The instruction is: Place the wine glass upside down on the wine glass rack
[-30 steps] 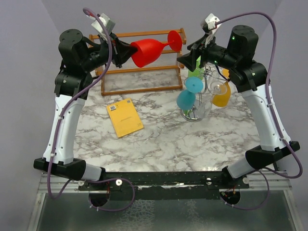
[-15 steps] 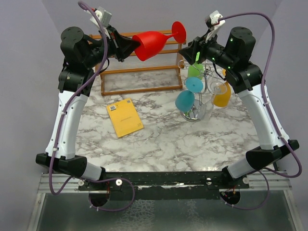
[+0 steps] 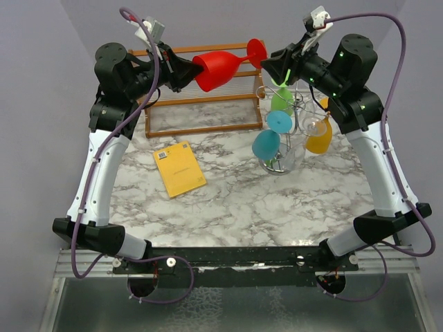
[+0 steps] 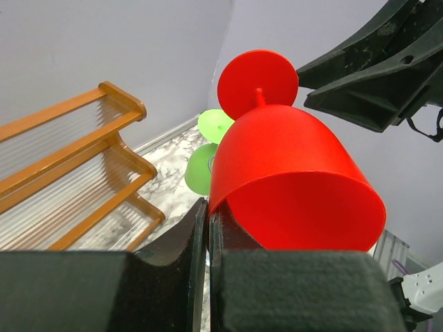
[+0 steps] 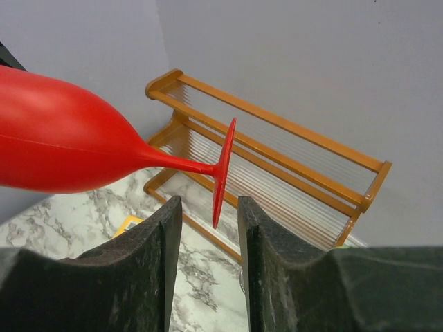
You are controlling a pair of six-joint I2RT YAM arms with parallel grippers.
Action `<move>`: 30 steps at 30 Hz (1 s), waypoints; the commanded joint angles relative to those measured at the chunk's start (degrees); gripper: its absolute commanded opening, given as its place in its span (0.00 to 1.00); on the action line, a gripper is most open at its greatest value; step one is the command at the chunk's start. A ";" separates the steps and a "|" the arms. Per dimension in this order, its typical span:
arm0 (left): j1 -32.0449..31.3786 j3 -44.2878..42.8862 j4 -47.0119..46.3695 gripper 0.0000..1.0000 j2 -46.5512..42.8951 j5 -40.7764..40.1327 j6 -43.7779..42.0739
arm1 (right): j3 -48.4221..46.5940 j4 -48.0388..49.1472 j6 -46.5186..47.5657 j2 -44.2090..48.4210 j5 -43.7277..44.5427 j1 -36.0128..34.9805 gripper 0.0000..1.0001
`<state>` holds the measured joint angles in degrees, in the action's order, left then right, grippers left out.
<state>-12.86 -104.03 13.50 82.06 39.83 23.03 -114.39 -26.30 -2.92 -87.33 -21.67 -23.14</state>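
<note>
The red wine glass (image 3: 220, 69) hangs on its side in the air above the wooden shelf, its foot (image 3: 257, 51) pointing right. My left gripper (image 3: 190, 72) is shut on the bowl's rim, one finger inside and one outside (image 4: 206, 207). My right gripper (image 3: 266, 63) is open, and its jaws stand either side of the foot's disc (image 5: 223, 173) without touching it. The wine glass rack (image 3: 296, 117), a silver wire stand on a round base, stands just below the right gripper.
Teal (image 3: 266, 144), green (image 3: 282, 101), orange (image 3: 319, 142) and clear glasses hang on the rack. A brown wooden slatted shelf (image 3: 201, 117) stands at the back. A yellow booklet (image 3: 178, 168) lies on the marble table.
The left arm has brought the glass a little to the right. The right gripper has risen to the glass's foot and its jaws have narrowed around the disc.
</note>
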 commanded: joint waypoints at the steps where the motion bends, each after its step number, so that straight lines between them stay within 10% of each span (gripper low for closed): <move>1: -0.30 0.38 -3.14 0.00 -2.29 1.24 1.03 | -1.38 1.96 -1.30 -1.01 1.10 0.30 0.36; 26: -0.31 5.92 -6.55 0.00 -4.49 2.84 1.89 | -0.09 3.31 -5.39 -2.68 0.33 0.33 0.01; 30: -0.21 7.30 -6.45 0.13 -5.41 3.18 1.62 | 0.39 3.38 -3.66 -1.76 3.30 0.39 0.01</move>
<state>-12.97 -97.71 8.60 79.20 40.75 24.53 -114.26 -25.26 -7.73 -89.65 -21.98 -23.14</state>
